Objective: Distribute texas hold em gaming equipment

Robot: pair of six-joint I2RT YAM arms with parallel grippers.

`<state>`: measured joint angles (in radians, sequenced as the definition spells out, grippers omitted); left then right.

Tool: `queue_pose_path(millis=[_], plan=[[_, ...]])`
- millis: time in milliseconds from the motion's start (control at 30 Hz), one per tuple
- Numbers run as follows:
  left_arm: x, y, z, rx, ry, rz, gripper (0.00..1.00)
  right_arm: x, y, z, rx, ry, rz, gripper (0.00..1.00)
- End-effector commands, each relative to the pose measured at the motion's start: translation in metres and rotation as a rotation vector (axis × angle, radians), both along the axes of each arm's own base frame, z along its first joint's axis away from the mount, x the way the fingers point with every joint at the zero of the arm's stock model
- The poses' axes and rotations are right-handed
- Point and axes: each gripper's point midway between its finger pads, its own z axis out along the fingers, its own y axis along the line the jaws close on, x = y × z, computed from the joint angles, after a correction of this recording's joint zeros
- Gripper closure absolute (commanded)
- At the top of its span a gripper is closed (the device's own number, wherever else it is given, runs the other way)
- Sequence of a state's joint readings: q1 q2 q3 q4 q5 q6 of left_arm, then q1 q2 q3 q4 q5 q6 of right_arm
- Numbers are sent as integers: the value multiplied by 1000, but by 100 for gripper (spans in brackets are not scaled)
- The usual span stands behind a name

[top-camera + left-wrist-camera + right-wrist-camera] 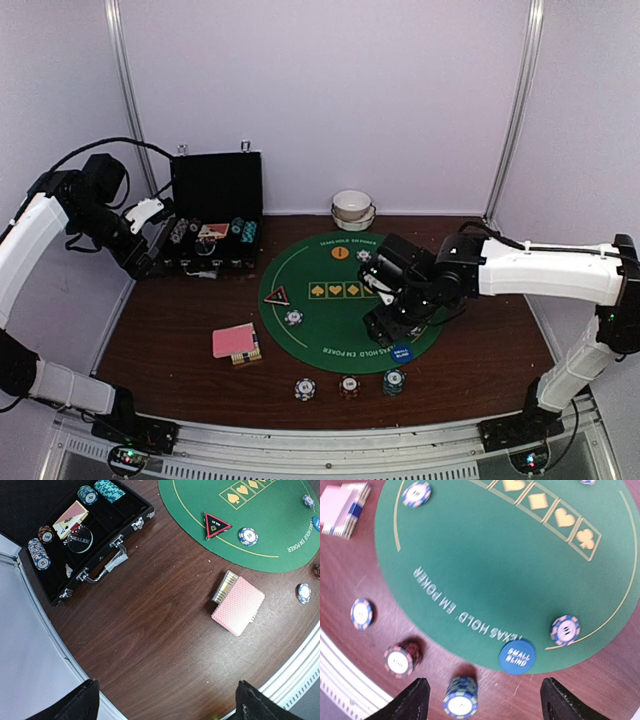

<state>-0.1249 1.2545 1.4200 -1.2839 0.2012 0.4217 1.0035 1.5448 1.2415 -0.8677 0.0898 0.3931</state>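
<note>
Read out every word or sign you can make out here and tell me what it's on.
"TEXAS HOLD 'EM POKER": green mat, along its edge.
"SMALL BLIND": blue round button.
"DEALER": clear disc in the black case.
Card-suit signs: row of boxes on the mat.
Print on the red triangle and the chips: too small to read.

White arms (545,270) — black joints (452,268), cables (118,141)

Green felt mat (470,555): "TEXAS HOLD 'EM POKER" in pale letters along the rim; gold suit signs in a row of boxes.
Blue round button (517,656): "SMALL BLIND".
Disc (80,541) in black case (107,515): "DEALER".
</note>
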Motion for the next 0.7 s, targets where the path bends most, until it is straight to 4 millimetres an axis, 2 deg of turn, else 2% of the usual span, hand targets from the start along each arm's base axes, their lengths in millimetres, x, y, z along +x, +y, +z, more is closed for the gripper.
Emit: queue_pose_path(millis=[0,233,400,667], plan=[[4,0,9,-9,-26,-4,2,-24,-6,-12,-67,90,20,21],[4,0,10,-6,-23,-7,2,-33,0,-36,-40,104,-6,21],[4,-1,10,-9,-16,-9,2,-39,1,-44,-20,103,-21,21],[5,-1,10,-8,-16,-10,2,-60,2,-67,-39,160,7,22]])
